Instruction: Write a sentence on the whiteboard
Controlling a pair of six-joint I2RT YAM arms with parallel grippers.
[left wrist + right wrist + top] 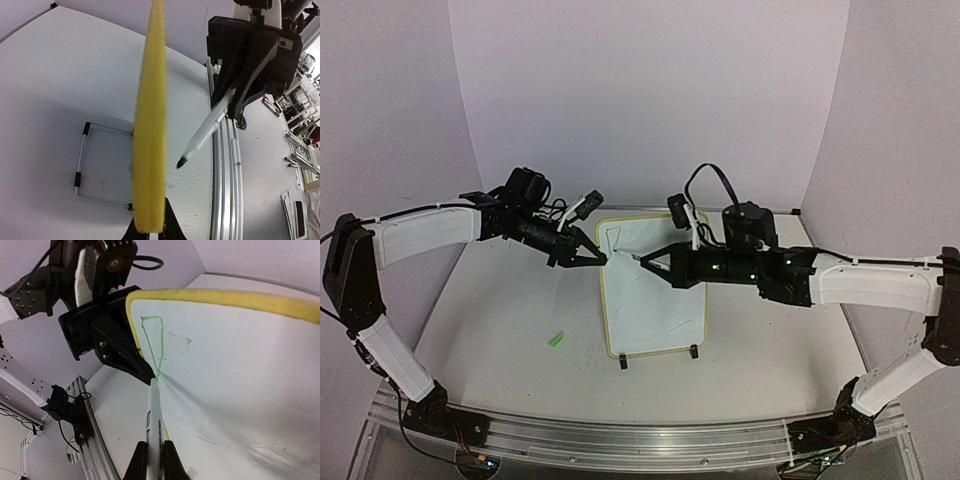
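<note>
Here we are at the middle of the pale grey tabletop (490,330), where the small rectangular white whiteboard with rounded corners and a thin yellow frame (655,300) stands on its two small black clip feet (623,362), its writing face turned toward the arms. On the left, the black left gripper (599,260) reaches in from the side and its fingers are pressed together on the board's left edge, up near the top corner. The left wrist view has that yellow frame edge-on, rising straight out of the pinch at the bottom of the picture (150,233). On the right, the black right gripper (656,264) comes in from the opposite side, pinching a slim white-barrelled marker with a green tip (154,425) between its two fingers. The marker points across the board face toward the left gripper. In the right wrist view its tip sits right at the lower point of a thin green handwritten marker line (152,340), a narrow, closed, wedge-like loop near the board's upper left corner, and the tip looks to be a little off the surface. That loop is the only clear green writing on the board, and the faint grey smudges lower on the face are too weak to read. Off to the left, well apart from the board, a small bright green piece (556,339) lies on the tabletop.
</note>
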